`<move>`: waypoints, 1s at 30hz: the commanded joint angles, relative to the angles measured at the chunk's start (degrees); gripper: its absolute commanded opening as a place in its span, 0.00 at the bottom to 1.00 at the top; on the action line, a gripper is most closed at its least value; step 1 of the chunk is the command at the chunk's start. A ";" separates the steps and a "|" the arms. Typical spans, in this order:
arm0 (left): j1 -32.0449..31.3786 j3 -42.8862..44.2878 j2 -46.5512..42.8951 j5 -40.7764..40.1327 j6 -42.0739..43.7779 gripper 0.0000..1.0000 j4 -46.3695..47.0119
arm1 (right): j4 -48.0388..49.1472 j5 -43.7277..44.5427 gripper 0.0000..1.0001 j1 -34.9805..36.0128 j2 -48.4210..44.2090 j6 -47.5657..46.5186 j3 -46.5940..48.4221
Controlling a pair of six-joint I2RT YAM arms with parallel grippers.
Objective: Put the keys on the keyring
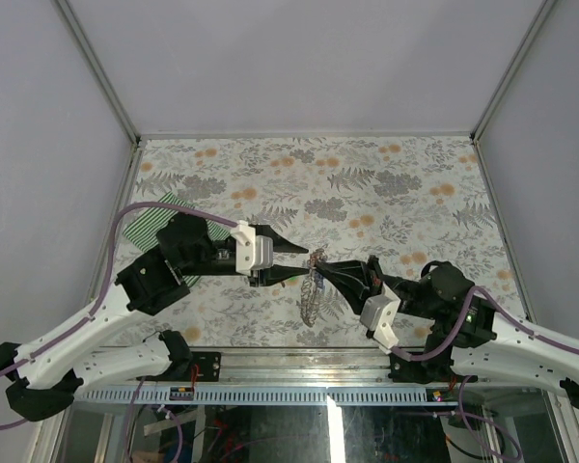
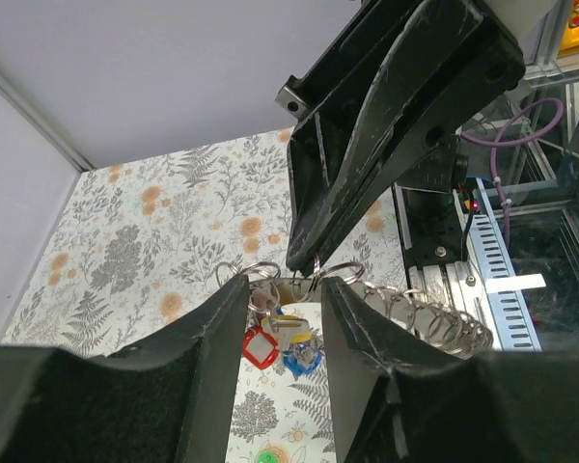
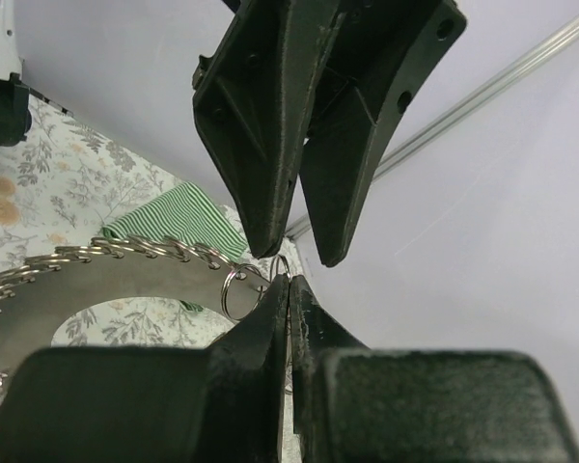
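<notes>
Right jaws are pressed shut, pinching the keyring (image 1: 311,294) at their tips. It hangs down from there in a long grey loop over the tabletop (image 1: 367,183), near the front edge and about midway across. Left jaws stand partly open, meeting the right ones tip to tip from the other side. The right wrist view shows a clear gap between the two left fingers (image 3: 261,145), with nothing clamped in it.

In the left wrist view two small rings (image 2: 261,273) show just under the right tips, one on either side, and the keyring's coils run off to the right. Just below those rings the keys (image 2: 275,342) hang in a tight bunch, seen in the gap between the left fingers. A red head sits beside a blue one, with a paler one above. Whether each key is threaded on a ring, I cannot tell.

A green speck (image 2: 267,455) lies on the tabletop at that view's lower edge, too cut off to name. A striped cloth (image 1: 154,220) lies at the left side of the tabletop, partly under the left arm (image 1: 87,347).
</notes>
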 commanded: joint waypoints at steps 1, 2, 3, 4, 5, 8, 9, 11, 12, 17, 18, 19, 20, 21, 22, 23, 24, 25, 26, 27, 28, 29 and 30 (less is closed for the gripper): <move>-2.66 3.29 0.06 -4.14 2.50 0.37 -0.89 | 9.30 -2.17 0.01 0.42 -1.29 -6.07 -0.47; -3.19 3.53 0.11 -5.12 2.72 0.37 -0.93 | 9.37 -2.33 0.01 0.42 -1.25 -7.07 -0.48; -3.53 3.72 0.12 -5.73 3.09 0.37 -1.02 | 9.73 -2.56 0.01 0.42 -1.22 -7.66 -0.47; -3.97 3.94 0.13 -6.31 3.45 0.37 -1.24 | 10.26 -2.80 0.01 0.46 -1.10 -7.98 -0.48; -4.20 4.22 0.30 -6.77 3.82 0.37 -1.68 | 10.91 -3.15 0.01 0.42 -1.07 -8.02 -0.49; -5.14 5.21 1.01 -7.34 5.18 0.36 -3.26 | 11.96 -3.78 0.01 0.42 -0.93 -7.90 -0.36; -5.40 5.33 1.14 -7.64 5.50 0.35 -3.53 | 11.93 -3.85 0.01 0.44 -0.94 -7.98 -0.19; -5.99 5.18 1.24 -8.22 6.18 0.35 -3.79 | 11.83 -3.96 0.01 0.49 -0.99 -8.12 0.15; -6.23 5.08 1.27 -8.60 6.48 0.35 -3.91 | 11.84 -4.04 0.01 0.43 -1.02 -8.13 0.28; -7.48 5.21 1.35 -10.48 8.24 0.35 -4.95 | 11.47 -4.15 0.01 0.42 -1.31 -7.80 0.96; -7.79 5.23 1.36 -10.87 8.55 0.35 -5.20 | 11.22 -4.14 0.01 0.46 -1.33 -7.83 1.05; -7.97 5.27 1.45 -11.25 8.92 0.35 -5.38 | 11.04 -4.04 0.01 0.42 -1.37 -7.82 1.09; -8.15 5.36 1.49 -11.76 9.23 0.34 -5.63 | 10.92 -4.05 0.01 0.44 -1.32 -7.74 1.07; -8.40 5.42 1.53 -12.21 9.49 0.34 -5.92 | 10.88 -4.00 0.01 0.42 -1.36 -7.72 1.09; -8.74 5.51 1.42 -12.67 9.82 0.34 -6.10 | 10.87 -3.97 0.01 0.44 -1.44 -7.72 1.07; -8.96 5.47 1.45 -13.12 10.00 0.33 -6.15 | 10.87 -3.96 0.01 0.43 -1.43 -7.72 1.16; -9.26 5.41 1.33 -13.59 10.18 0.33 -6.27 | 10.87 -3.90 0.01 0.42 -1.53 -7.73 1.19; -9.61 5.26 1.21 -14.41 10.46 0.32 -6.25 | 10.87 -3.88 0.01 0.42 -1.54 -7.76 1.17; -9.86 5.11 1.06 -15.11 10.75 0.32 -6.25 | 10.94 -3.80 0.01 0.42 -1.62 -7.68 1.23; -10.07 4.95 0.99 -15.81 11.08 0.31 -6.29 | 10.96 -3.71 0.01 0.48 -1.78 -7.64 1.27; -10.40 4.96 0.98 -16.41 11.38 0.31 -6.52 | 11.09 -3.71 0.01 0.42 -1.81 -7.58 1.27; -10.67 4.96 1.01 -17.05 11.62 0.30 -6.70 | 11.36 -3.66 0.01 0.44 -1.76 -7.43 1.21; -10.97 4.94 0.93 -17.49 11.85 0.30 -6.83 | 11.55 -3.56 0.01 0.46 -1.88 -7.38 1.12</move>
